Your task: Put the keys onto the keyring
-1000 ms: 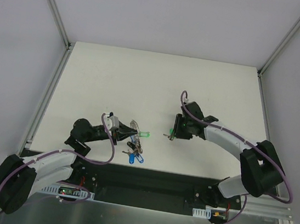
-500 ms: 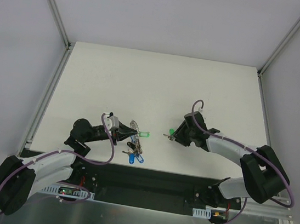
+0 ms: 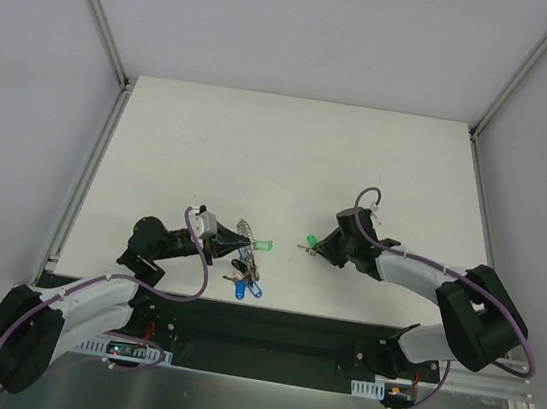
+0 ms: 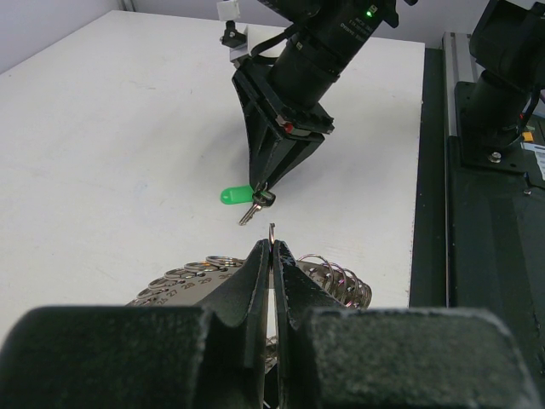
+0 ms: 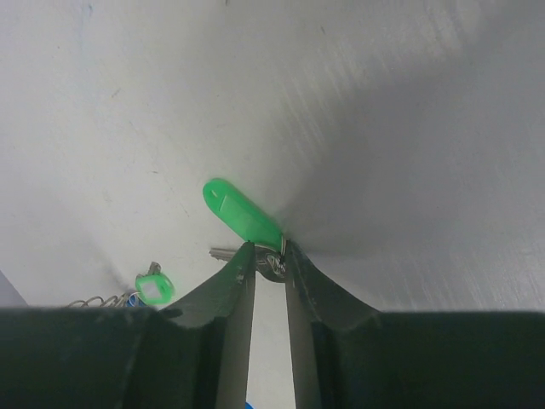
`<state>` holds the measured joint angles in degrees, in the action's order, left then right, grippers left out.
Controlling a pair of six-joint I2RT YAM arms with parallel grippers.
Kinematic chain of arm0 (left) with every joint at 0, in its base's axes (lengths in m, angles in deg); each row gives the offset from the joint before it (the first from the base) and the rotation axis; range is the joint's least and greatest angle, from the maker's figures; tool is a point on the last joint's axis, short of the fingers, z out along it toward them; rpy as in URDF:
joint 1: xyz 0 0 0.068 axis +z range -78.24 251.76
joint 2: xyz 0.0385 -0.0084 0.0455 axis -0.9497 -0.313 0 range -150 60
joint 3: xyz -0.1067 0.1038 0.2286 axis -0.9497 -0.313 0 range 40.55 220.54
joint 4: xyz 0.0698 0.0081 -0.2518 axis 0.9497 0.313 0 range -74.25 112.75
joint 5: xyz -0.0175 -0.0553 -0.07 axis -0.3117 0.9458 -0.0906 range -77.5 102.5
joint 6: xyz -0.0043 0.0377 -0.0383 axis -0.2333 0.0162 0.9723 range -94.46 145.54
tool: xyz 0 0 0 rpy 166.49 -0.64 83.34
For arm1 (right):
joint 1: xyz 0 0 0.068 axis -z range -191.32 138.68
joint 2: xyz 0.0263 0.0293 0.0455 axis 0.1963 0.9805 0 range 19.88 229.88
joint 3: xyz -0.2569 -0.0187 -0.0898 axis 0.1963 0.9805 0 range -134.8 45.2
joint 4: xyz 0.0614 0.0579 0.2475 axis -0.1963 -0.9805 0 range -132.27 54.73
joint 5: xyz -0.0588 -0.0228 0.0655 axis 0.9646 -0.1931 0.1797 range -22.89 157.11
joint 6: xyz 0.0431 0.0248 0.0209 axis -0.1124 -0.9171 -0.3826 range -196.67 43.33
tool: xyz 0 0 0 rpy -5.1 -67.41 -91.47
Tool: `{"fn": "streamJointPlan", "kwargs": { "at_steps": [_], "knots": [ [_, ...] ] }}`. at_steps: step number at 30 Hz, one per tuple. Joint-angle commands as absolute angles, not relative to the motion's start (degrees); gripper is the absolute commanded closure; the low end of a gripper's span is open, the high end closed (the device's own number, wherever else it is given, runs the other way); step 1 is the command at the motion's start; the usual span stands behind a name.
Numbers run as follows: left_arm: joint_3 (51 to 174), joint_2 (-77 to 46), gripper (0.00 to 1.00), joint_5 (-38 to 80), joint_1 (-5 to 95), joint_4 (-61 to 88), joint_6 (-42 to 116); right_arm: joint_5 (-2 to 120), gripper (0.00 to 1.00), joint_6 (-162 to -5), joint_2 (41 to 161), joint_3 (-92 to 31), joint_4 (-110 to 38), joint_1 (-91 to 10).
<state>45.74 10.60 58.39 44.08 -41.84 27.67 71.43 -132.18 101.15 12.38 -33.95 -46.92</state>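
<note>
**Keyring (image 3: 245,233) clamped at left, right gripper closing on loose green key (image 3: 309,241)**

Orientation. From overhead the keyring shows as a narrow speckled band, its long axis running roughly far to near, just right of the left gripper (image 3: 231,242). Its keys (image 3: 248,282) trail off the near end toward the table's front edge. The left wrist view shows the coil (image 4: 334,277) spreading to both sides below the fingertips. The loose green key lies at the tips of the right gripper (image 3: 315,247), right of the keyring and apart from it. Its green head (image 5: 243,213) points away from the fingers, on the side toward the keyring. Its metal blade (image 4: 248,214) angles off separately toward the left arm, low against the table.

Grippers. The left gripper (image 4: 271,256) is fully closed, with a thin wire loop of the keyring standing up between its fingertips. The right gripper (image 5: 271,258) is drawn in narrow, closing around the small metal link at the base of the green head.

Surface and room. The table (image 3: 291,146) is matt white. Pale walls with metal frame posts surround it, and a black rail carries the arm bases at the near edge.

Count. Two arms and two grippers are in view, with one keyring and one loose key. On the ring are one green head (image 3: 265,248), at least two blue heads and some dark ones too small to number. That makes two green heads in all.
</note>
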Motion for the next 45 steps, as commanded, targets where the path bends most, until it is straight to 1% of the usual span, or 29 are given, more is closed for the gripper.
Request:
{"fn": "streamJointPlan", "kwargs": {
  "at_steps": [1,2,3,6,9,13,14,17,19,23,24,28,35,37,40,41,43,45],
  "knots": [
    [47.49,11.49,1.0,58.56,44.07,-44.11,27.13,75.37,0.79,-133.62,103.02,13.65,-36.24,-46.74],
    [47.49,11.49,1.0,58.56,44.07,-44.02,27.04,75.46,0.81,-133.36,103.02,13.65,-36.33,-46.74],
    [47.49,11.58,1.0,58.56,44.07,-43.93,27.12,75.81,0.87,-132.66,103.02,13.56,-36.59,-46.74],
    [47.58,11.58,1.0,58.64,44.07,-43.76,27.04,77.57,0.96,-130.47,101.97,12.25,-39.22,-46.83],
    [47.58,11.66,1.0,58.56,44.07,-43.67,26.95,83.09,0.99,-124.5,98.64,9.53,-45.54,-46.83],
    [47.66,11.75,1.0,58.55,43.98,-43.67,27.04,95.81,0.99,-110.45,94.06,0.93,-55.03,-46.83],
    [47.66,11.75,1.0,58.56,43.98,-43.49,27.04,97.42,0.99,-102.85,93.71,-1.01,-58.27,-46.83],
    [47.75,11.75,1.0,58.56,43.9,-43.49,27.04,99.89,0.99,-89.91,97.29,-7.59,-63.37,-47.18],
    [47.84,11.66,1.0,58.56,43.9,-43.23,26.95,100.24,0.99,-85.39,100.02,-10.16,-65.23,-47.79],
    [47.75,12.19,1.0,58.29,43.9,-42.7,26.86,104.28,0.99,-80.54,108.45,-14.21,-68.31,-53.49],
    [47.67,12.45,1.0,58.21,43.9,-42.61,26.77,105.07,0.99,-79.67,112.13,-15.95,-68.76,-54.55],
    [47.66,12.81,1.0,57.85,43.9,-42.09,26.51,109.38,0.99,-77.29,118.99,-19.39,-69.37,-61.06],
    [47.58,13.33,1.0,57.59,43.9,-42.0,26.51,105.26,0.99,-73.86,123.67,-21.33,-66.74,-68.7],
    [47.58,13.42,1.0,57.59,43.81,-42.0,26.6,102.81,0.98,-73.59,124.46,-21.33,-66.04,-69.76],
    [47.49,13.51,1.0,57.59,43.81,-41.91,26.51,99.11,0.91,-74.03,124.82,-20.98,-64.99,-69.77],
    [47.49,13.51,1.0,57.59,43.81,-42.0,26.51,98.5,0.87,-74.29,124.47,-20.55,-64.81,-69.86],
    [47.49,13.69,1.0,57.5,43.81,-42.0,26.51,96.56,0.84,-74.47,123.77,-20.28,-64.45,-69.86],
    [47.4,13.69,1.0,57.59,43.72,-41.91,26.51,95.25,0.77,-74.91,122.37,-20.28,-64.63,-69.77]
  ]
}}
